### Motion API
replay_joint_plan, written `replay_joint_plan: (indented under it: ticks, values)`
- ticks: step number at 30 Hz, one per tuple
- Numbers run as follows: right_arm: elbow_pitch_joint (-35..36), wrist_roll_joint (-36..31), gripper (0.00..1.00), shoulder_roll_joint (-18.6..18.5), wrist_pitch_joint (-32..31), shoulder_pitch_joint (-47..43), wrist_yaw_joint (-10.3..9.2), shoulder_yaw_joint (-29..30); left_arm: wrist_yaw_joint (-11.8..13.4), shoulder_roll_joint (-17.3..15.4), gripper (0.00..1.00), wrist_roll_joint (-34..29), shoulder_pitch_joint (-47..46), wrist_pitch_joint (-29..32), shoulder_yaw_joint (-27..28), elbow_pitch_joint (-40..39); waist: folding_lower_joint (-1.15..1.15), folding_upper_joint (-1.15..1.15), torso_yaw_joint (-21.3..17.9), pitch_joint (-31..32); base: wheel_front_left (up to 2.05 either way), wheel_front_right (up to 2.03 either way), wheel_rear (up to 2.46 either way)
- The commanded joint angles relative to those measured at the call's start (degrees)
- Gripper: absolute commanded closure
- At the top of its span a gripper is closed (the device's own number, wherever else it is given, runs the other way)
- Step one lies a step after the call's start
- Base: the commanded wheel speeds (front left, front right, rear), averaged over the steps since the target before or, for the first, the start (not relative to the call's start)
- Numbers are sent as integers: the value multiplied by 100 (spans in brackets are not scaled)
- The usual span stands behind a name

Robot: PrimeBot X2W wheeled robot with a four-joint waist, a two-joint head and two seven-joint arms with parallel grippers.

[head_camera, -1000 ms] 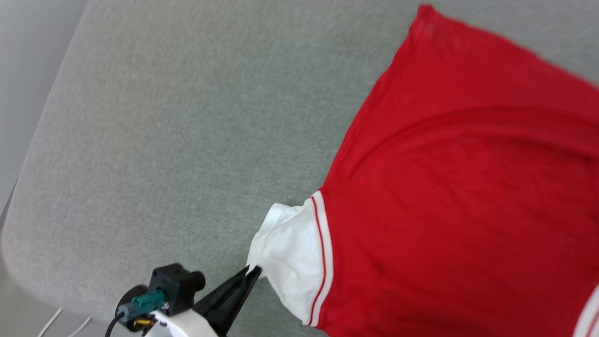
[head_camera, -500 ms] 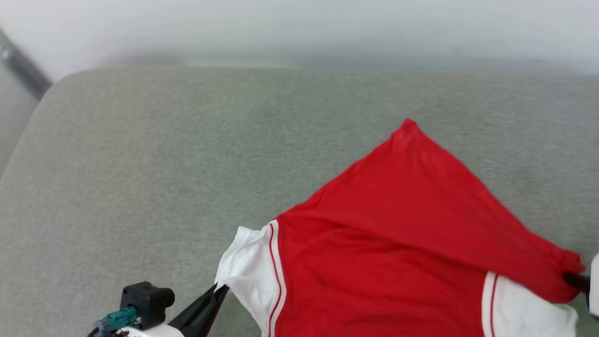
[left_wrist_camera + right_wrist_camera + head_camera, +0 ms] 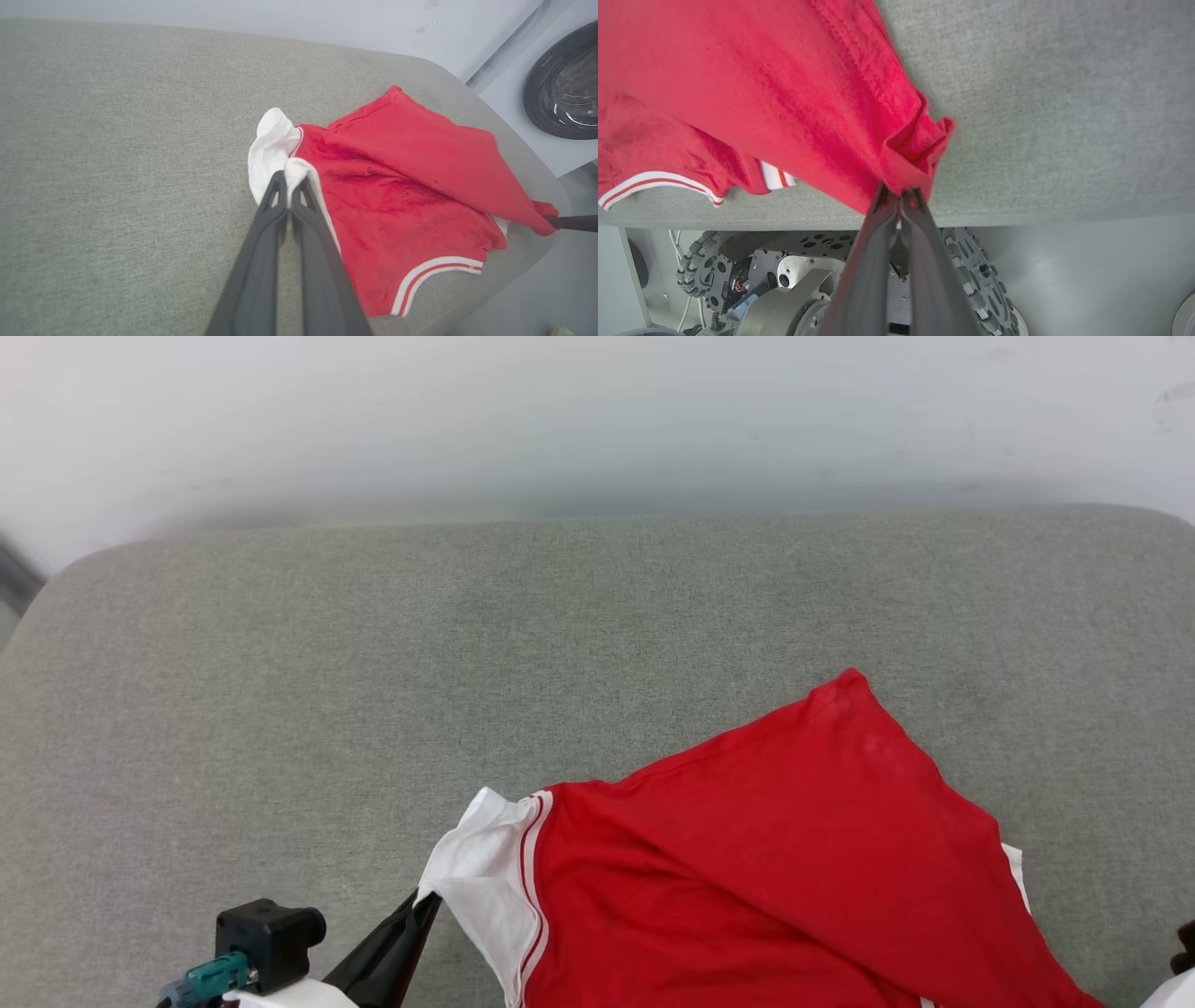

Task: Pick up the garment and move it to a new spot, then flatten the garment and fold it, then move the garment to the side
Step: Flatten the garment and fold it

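The garment (image 3: 747,859) is a red T-shirt with white sleeves and red-striped trim, lying on the near part of a grey cushioned surface (image 3: 373,663). My left gripper (image 3: 428,901) is shut on the white sleeve at the garment's left end; in the left wrist view that gripper (image 3: 289,184) pinches the sleeve (image 3: 271,144). My right gripper (image 3: 900,191) is shut on a bunched red corner of the garment (image 3: 808,93) near the surface's front edge. That gripper's fingers (image 3: 572,223) also reach in from the right in the left wrist view. No lettering shows.
The grey surface stretches wide to the left and back, up to a pale wall (image 3: 597,420). A round dark washer door (image 3: 563,84) stands beyond the surface's right end. My wheeled base (image 3: 784,280) sits below the front edge.
The head camera swung, so the whole picture shifted. The garment now shows lower in the picture, and my left gripper holds its white sleeve a little higher above the surface.
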State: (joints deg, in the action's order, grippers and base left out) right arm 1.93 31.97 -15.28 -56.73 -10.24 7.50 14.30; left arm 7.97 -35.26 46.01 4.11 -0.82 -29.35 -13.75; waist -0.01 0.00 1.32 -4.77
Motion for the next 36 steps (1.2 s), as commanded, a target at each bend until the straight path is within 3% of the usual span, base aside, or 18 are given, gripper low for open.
replay_joint_plan:
  ticks: [1,2,3,4,10,17,28,36]
  values:
    - [-44,-41,100,-37,99,-79,-2,-73,-10,17,100,-34,3,-17,-22,8,1,0,-11,-9,0,0,0]
    - [-68,-41,100,-70,204,-74,-2,-120,-15,15,100,-41,-8,-3,-34,9,1,0,-15,-12,0,0,0]
    - [-84,-17,82,-84,313,-39,-2,-149,-17,16,100,-42,-20,3,-45,7,1,0,-17,-17,0,0,0]
    - [-97,23,0,-96,421,13,-2,-180,-19,16,100,-36,-33,14,-52,4,1,0,-16,-24,0,0,0]
    - [139,215,0,-450,726,333,-2,-516,-27,3,100,-84,-98,55,-96,-24,1,0,82,-46,0,0,0]
    - [510,245,0,-750,579,1117,-2,-808,-18,-44,100,-219,-185,103,-188,-186,1,0,355,-217,0,0,0]
    - [-603,-185,0,-746,331,3054,-2,-1126,-155,67,100,-415,-657,197,-354,-318,1,0,1106,-940,0,0,0]
    - [-1530,-602,0,-858,319,3818,-2,-1369,-295,247,100,-503,-936,163,-495,-209,1,0,1520,-1334,0,0,0]
